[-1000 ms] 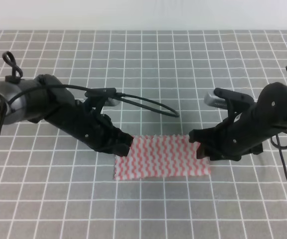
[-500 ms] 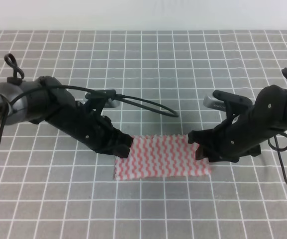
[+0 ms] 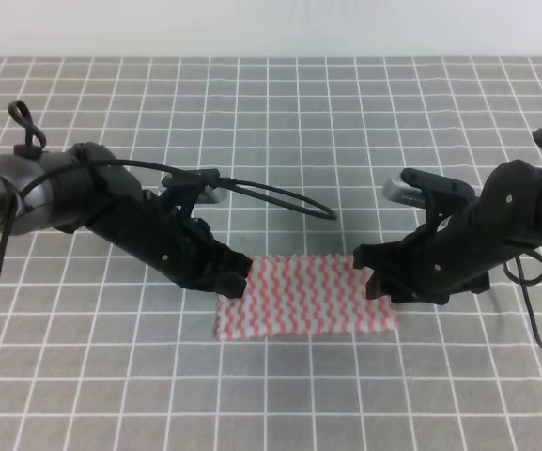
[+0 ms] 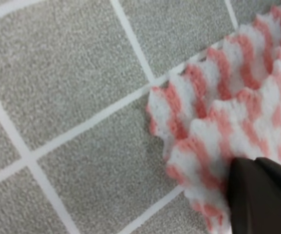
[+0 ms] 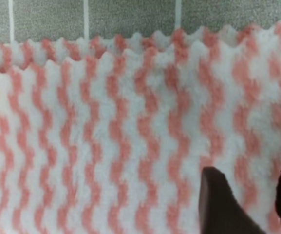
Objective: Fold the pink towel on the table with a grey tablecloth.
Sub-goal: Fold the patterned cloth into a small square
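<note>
The pink towel [image 3: 303, 296] lies flat in two layers on the table with a grey tablecloth [image 3: 271, 113], a wide rectangle with its zigzag edges nearly matched. My left gripper [image 3: 233, 280] rests low at the towel's far left corner. In the left wrist view one dark finger [image 4: 262, 195] sits on the towel [image 4: 218, 97], whose top layer is slightly offset from the lower one; its partner is hidden. My right gripper [image 3: 369, 277] is at the far right corner. The right wrist view shows its fingers [image 5: 223, 204] apart over the flat towel [image 5: 106, 122].
Grey gridded cloth [image 4: 72, 73] surrounds the towel on every side. A black cable loops [image 3: 280, 193] from the left arm above the towel. Both arms slope in from the left and right edges of the exterior view.
Almost nothing has shifted. The right gripper has edged slightly to the left along the towel's right corner; the towel and left arm hold their places.
</note>
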`<state>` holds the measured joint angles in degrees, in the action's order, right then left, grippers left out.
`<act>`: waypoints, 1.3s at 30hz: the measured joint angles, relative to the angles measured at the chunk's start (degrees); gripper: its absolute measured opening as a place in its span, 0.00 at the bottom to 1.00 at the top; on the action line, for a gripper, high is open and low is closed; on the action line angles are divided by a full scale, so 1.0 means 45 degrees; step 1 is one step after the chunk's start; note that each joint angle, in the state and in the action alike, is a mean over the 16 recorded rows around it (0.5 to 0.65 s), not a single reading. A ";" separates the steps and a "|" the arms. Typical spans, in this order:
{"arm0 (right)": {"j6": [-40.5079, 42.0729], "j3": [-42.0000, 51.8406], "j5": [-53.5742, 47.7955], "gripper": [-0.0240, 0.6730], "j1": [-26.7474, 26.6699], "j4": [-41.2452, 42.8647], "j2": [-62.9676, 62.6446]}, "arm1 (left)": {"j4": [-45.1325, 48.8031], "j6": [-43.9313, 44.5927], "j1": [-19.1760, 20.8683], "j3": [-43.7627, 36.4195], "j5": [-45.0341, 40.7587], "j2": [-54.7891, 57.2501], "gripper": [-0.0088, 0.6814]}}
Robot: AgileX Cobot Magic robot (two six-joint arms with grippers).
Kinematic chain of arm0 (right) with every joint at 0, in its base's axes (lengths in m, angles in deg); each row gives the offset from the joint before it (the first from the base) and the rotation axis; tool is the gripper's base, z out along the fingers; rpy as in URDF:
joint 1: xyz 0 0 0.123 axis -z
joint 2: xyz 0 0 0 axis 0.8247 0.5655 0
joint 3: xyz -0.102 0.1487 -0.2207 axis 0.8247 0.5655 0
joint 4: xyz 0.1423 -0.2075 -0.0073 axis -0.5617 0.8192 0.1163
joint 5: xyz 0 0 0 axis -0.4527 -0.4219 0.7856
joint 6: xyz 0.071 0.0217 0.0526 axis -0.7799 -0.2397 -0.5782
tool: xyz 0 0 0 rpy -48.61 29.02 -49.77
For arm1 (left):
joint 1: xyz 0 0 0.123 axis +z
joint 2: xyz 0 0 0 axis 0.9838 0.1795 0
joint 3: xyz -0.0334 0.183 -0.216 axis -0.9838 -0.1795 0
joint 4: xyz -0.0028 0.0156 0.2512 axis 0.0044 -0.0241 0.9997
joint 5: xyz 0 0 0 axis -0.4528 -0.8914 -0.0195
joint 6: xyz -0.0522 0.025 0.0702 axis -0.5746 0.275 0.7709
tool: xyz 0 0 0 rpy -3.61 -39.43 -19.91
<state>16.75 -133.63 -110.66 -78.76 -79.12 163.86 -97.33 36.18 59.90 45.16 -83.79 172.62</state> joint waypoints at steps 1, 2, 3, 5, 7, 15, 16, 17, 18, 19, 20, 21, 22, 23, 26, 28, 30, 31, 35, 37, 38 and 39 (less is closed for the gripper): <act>-0.0001 -0.0001 0.0013 0.39 -0.0001 0.0006 0.0024 | 0.0013 0.0001 -0.0003 -0.0007 -0.0011 0.0006 0.01; -0.0001 -0.0001 0.0027 0.39 -0.0001 0.0014 0.0047 | 0.0001 0.0000 0.0000 0.0002 -0.0007 0.0001 0.01; 0.0002 0.0000 0.0040 0.39 0.0000 0.0018 0.0064 | 0.0001 0.0000 0.0000 0.0002 -0.0010 0.0001 0.01; 0.0005 0.0000 0.0071 0.39 0.0000 0.0034 0.0110 | -0.0010 -0.0001 0.0003 0.0011 -0.0009 -0.0004 0.01; 0.0004 -0.0001 0.0101 0.39 -0.0001 0.0050 0.0158 | -0.0019 -0.0001 0.0006 0.0020 -0.0008 -0.0008 0.01; 0.0010 0.0003 0.0219 0.39 0.0036 0.0113 0.0266 | 0.0035 -0.0001 0.0003 0.0011 -0.0036 -0.0004 0.01; 0.0012 0.0003 0.0222 0.39 0.0043 0.0113 0.0265 | 0.0054 0.0000 0.0000 0.0002 -0.0044 0.0001 0.01; 0.0014 0.0003 0.0230 0.39 0.0047 0.0116 0.0266 | 0.0045 -0.0001 0.0003 0.0011 -0.0036 -0.0004 0.01; 0.0036 0.0003 0.0228 0.39 0.0054 0.0099 0.0266 | 0.0064 0.0000 0.0000 0.0002 -0.0044 0.0001 0.01; 0.0061 0.0003 0.0227 0.38 0.0060 0.0076 0.0266 | 0.0070 0.0000 0.0000 0.0002 -0.0044 0.0001 0.01; 0.0097 0.0003 0.0224 0.38 0.0066 0.0041 0.0266 | 0.0090 0.0001 -0.0003 -0.0007 -0.0051 0.0006 0.01; 0.0127 0.0003 0.0227 0.38 0.0070 0.0012 0.0270 | 0.0095 0.0001 -0.0003 -0.0007 -0.0051 0.0006 0.01; 0.0165 0.0002 0.0229 0.37 0.0074 -0.0028 0.0273 | 0.0114 0.0001 -0.0006 -0.0016 -0.0058 0.0011 0.01; 0.0205 0.0002 0.0231 0.37 0.0079 -0.0070 0.0273 | 0.0101 0.0001 -0.0003 -0.0007 -0.0051 0.0006 0.01; 0.0350 0.0003 0.0198 0.35 0.0093 -0.0231 0.0271 | 0.0105 0.0001 -0.0003 -0.0007 -0.0051 0.0006 0.01; 0.0461 0.0002 0.0174 0.33 0.0091 -0.0338 0.0274 | 0.0092 0.0000 0.0000 0.0002 -0.0044 0.0001 0.01; 0.0572 0.0001 0.0155 0.32 0.0091 -0.0437 0.0275 | 0.0101 0.0000 0.0000 0.0002 -0.0044 0.0001 0.01; 0.0627 0.0001 0.0145 0.32 0.0091 -0.0483 0.0275 | 0.0104 0.0000 0.0000 0.0002 -0.0044 0.0001 0.01; 0.0800 0.0002 0.0112 0.30 0.0093 -0.0592 0.0272 | 0.0123 0.0000 0.0000 0.0002 -0.0050 0.0001 0.01; 0.0845 0.0001 0.0103 0.29 0.0093 -0.0600 0.0272 | 0.0115 -0.0001 0.0003 0.0011 -0.0046 -0.0004 0.01; 0.0862 0.0002 0.0087 0.29 0.0095 -0.0593 0.0269 | 0.0102 -0.0001 0.0006 0.0020 -0.0040 -0.0008 0.01; 0.0879 0.0003 0.0068 0.29 0.0098 -0.0585 0.0265 | 0.0123 -0.0001 0.0003 0.0011 -0.0049 -0.0004 0.01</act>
<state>20.71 -133.61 -110.35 -78.32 -81.75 165.05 -96.78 36.18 59.91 45.21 -84.01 172.61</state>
